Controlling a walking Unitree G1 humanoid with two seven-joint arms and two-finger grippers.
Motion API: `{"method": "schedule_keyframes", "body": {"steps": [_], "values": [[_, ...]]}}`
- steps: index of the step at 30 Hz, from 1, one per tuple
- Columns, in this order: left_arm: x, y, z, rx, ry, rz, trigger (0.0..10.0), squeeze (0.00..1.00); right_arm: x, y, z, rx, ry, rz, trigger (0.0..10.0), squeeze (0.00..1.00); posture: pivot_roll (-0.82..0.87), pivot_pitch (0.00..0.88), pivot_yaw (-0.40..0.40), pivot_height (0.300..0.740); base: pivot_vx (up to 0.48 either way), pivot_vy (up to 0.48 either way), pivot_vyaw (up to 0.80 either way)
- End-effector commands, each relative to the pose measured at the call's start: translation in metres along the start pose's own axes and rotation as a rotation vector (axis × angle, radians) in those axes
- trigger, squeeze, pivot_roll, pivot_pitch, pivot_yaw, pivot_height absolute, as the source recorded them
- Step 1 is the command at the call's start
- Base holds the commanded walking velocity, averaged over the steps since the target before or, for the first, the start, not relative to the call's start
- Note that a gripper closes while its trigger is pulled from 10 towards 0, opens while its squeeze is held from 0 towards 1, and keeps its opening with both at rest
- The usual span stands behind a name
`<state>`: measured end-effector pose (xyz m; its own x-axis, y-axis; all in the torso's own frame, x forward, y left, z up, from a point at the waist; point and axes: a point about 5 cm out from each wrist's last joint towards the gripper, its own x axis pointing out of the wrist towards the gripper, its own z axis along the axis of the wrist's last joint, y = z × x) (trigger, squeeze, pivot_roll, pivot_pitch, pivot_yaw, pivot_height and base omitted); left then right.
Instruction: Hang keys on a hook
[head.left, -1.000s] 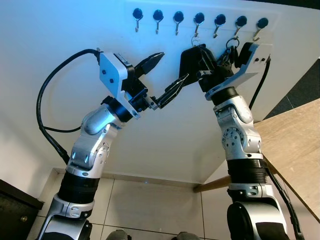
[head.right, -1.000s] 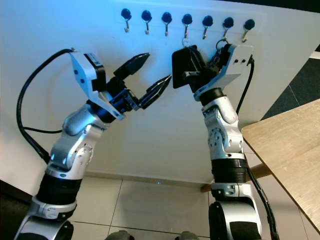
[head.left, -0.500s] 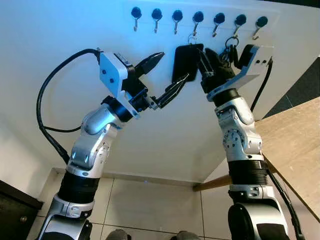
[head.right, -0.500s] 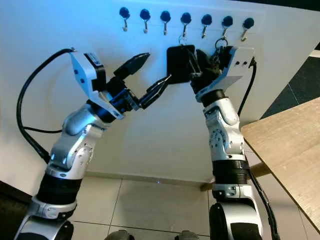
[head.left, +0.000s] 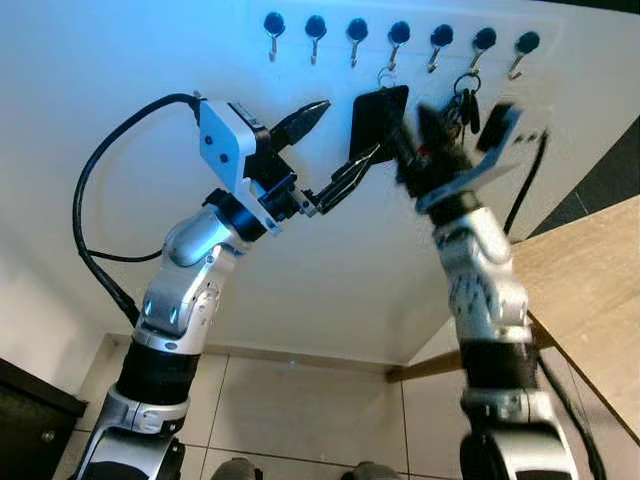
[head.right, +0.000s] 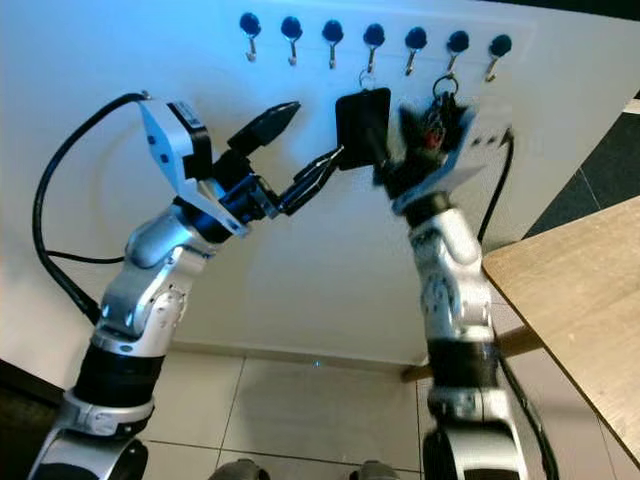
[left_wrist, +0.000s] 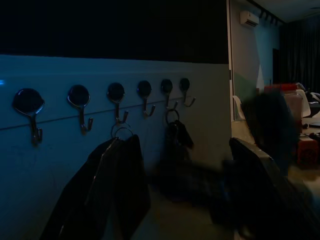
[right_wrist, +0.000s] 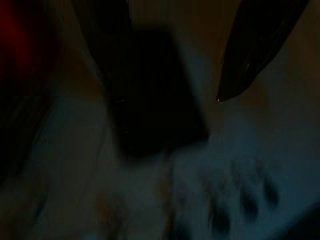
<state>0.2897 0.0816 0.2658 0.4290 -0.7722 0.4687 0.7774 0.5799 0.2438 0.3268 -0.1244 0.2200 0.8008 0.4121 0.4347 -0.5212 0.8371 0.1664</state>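
Observation:
A row of black-capped hooks (head.left: 356, 32) runs along the white wall. A black key pouch (head.left: 377, 115) hangs by its ring (head.left: 385, 75) from the fourth hook (head.left: 399, 36). A second bunch of keys (head.left: 466, 100) hangs from the sixth hook. My right gripper (head.left: 418, 135) is blurred just right of the pouch and below it. Its fingers (right_wrist: 260, 50) stand open in the right wrist view, clear of the pouch (right_wrist: 155, 95). My left gripper (head.left: 348, 130) is open to the pouch's left, its lower fingertip near the pouch's bottom edge.
A wooden table (head.left: 590, 290) juts in at the right, close to my right arm. A dark cabinet (head.left: 30, 420) sits at the lower left on the tiled floor (head.left: 300, 410). A black cable (head.left: 95, 190) loops off my left wrist.
My right gripper has let go of the black pouch, which now hangs from the fourth hook. The right arm is pulling back and down, blurred. The left arm has stayed put.

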Motion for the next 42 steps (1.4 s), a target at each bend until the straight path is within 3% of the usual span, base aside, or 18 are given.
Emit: {"method": "schedule_keyframes", "body": {"steps": [1,5,6,7,8,9,12,13,14,15,17,19,20,22,25,28,35,42], "values": [[-0.004,-0.006,-0.008,-0.027,0.023,-0.020,10.0,0.00,-0.011,0.004,-0.011,-0.014,0.057,0.019,10.0,0.00,0.06,0.092,-0.048,0.740,0.000,0.000,0.00],[-0.020,-0.009,-0.029,-0.065,0.105,-0.015,10.0,0.00,-0.037,0.003,-0.043,0.013,0.190,-0.011,10.0,0.00,0.05,0.092,-0.049,0.740,0.000,0.000,0.00],[-0.020,-0.009,-0.029,-0.065,0.105,-0.015,10.0,0.00,-0.037,0.003,-0.043,0.013,0.190,-0.011,10.0,0.00,0.05,0.092,-0.049,0.740,0.000,0.000,0.00],[-0.029,-0.009,-0.042,-0.091,0.152,0.012,10.0,0.00,-0.049,-0.002,-0.060,0.021,0.260,-0.057,10.0,0.00,0.05,0.094,-0.046,0.740,0.000,0.000,0.00],[-0.029,-0.009,-0.042,-0.091,0.152,0.012,10.0,0.00,-0.049,-0.002,-0.060,0.021,0.260,-0.057,10.0,0.00,0.05,0.094,-0.046,0.740,0.000,0.000,0.00],[-0.053,-0.008,-0.077,-0.115,0.288,0.105,10.0,0.00,-0.075,-0.016,-0.093,0.041,0.401,-0.171,10.0,0.00,0.03,0.096,-0.044,0.740,0.000,0.000,0.00],[-0.097,-0.010,-0.130,-0.108,0.566,0.257,10.0,0.00,-0.116,-0.034,-0.132,0.045,0.583,-0.332,10.0,0.00,0.04,0.086,-0.041,0.740,0.000,0.000,0.00],[-0.097,-0.010,-0.130,-0.108,0.566,0.257,10.0,0.00,-0.116,-0.034,-0.132,0.045,0.583,-0.332,10.0,0.00,0.04,0.086,-0.041,0.740,0.000,0.000,0.00],[-0.116,-0.011,-0.148,-0.105,0.686,0.322,10.0,0.00,-0.132,-0.041,-0.144,0.038,0.660,-0.406,10.0,0.00,0.03,0.081,-0.040,0.740,0.000,0.000,0.00],[-0.116,-0.011,-0.148,-0.105,0.686,0.322,10.0,0.00,-0.132,-0.041,-0.144,0.038,0.660,-0.406,10.0,0.00,0.03,0.081,-0.040,0.740,0.000,0.000,0.00],[-0.168,-0.007,-0.180,-0.064,0.960,0.579,10.0,0.00,-0.168,-0.050,-0.164,0.094,0.789,-0.583,10.0,0.00,0.03,0.074,-0.041,0.740,0.000,0.000,0.00],[-0.206,-0.011,-0.194,-0.131,1.102,0.808,10.0,0.00,-0.195,-0.053,-0.175,0.143,0.873,-0.709,10.0,0.00,0.04,0.066,-0.043,0.740,0.000,0.000,0.00],[-0.206,-0.011,-0.194,-0.131,1.102,0.808,10.0,0.00,-0.195,-0.053,-0.175,0.143,0.873,-0.709,10.0,0.00,0.04,0.066,-0.043,0.740,0.000,0.000,0.00],[-0.225,-0.019,-0.199,-0.209,1.158,0.913,10.0,0.00,-0.210,-0.053,-0.179,0.161,0.910,-0.764,10.0,0.00,0.03,0.057,-0.038,0.740,0.000,0.000,0.00],[-0.236,-0.031,-0.205,-0.263,1.230,0.900,10.0,0.00,-0.224,-0.052,-0.182,0.141,0.957,-0.799,10.0,0.00,0.03,0.049,-0.034,0.740,0.000,0.000,0.00],[-0.234,-0.041,-0.210,-0.282,1.233,0.828,10.0,0.00,-0.243,-0.055,-0.184,0.128,0.997,-0.869,10.0,0.00,0.03,0.033,-0.020,0.740,0.000,0.000,0.00],[-0.223,-0.039,-0.212,-0.242,1.186,0.801,10.0,0.00,-0.258,-0.060,-0.181,0.098,0.982,-0.916,10.0,0.00,0.03,0.022,-0.008,0.740,0.000,0.000,-0.46],[-0.227,-0.044,-0.214,-0.257,1.191,0.801,10.0,0.00,-0.263,-0.059,-0.181,0.097,0.986,-0.919,10.0,0.00,0.03,0.011,-0.009,0.740,0.000,0.000,-0.80]]}}
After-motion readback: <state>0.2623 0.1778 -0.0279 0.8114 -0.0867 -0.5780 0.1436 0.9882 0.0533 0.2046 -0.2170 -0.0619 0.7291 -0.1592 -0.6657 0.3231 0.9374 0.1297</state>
